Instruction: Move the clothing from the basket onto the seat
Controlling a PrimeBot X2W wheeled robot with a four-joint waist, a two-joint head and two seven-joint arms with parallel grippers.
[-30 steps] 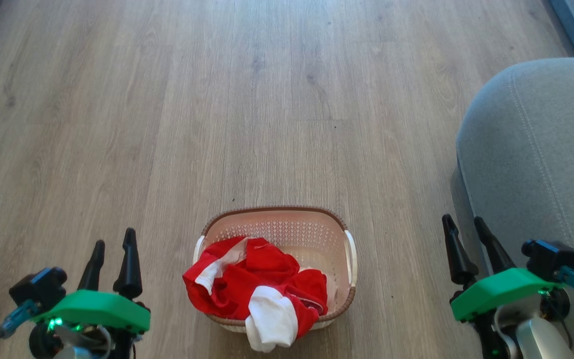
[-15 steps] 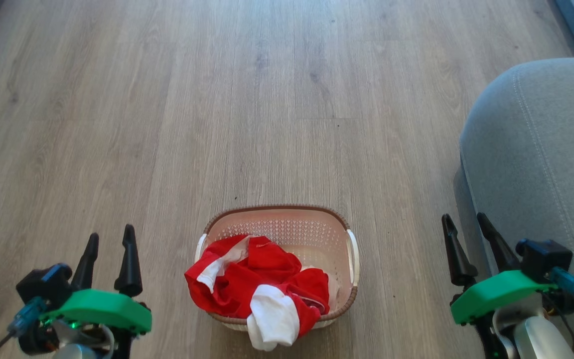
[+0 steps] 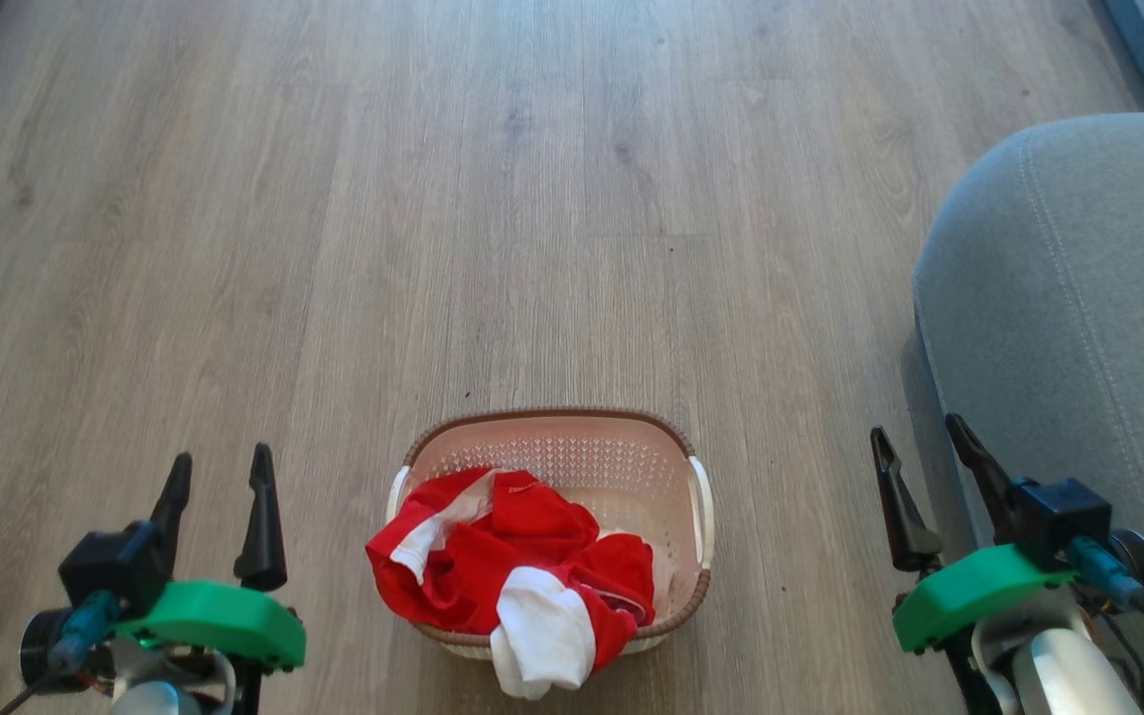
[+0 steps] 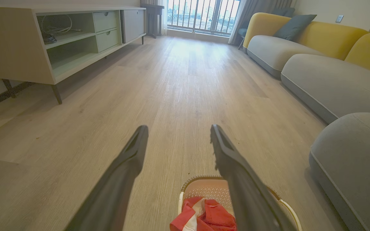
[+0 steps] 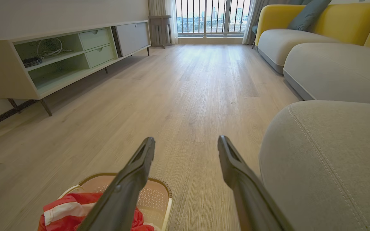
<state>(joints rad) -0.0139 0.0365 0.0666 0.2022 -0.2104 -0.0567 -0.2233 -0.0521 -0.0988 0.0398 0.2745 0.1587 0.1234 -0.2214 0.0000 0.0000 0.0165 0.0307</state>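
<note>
The cream basket sits on the wood floor at the bottom centre of the head view. Red and white clothing is heaped in its near half and spills over the front rim. The grey seat fills the right side. My left gripper hangs open to the left of the basket with nothing between its fingers. My right gripper is open too, between the basket and the seat. The left wrist view shows the basket, clothing and seat; the right wrist view shows the basket, clothing and seat.
A low TV cabinet on thin legs stands along the left wall. Grey and yellow sofa sections line the right side beyond the seat. Open wood floor stretches ahead to a balcony railing.
Both grippers have tilted and drifted slightly: the left wrist turned a little right, the right one a little up. The basket and clothing have stayed put.
</note>
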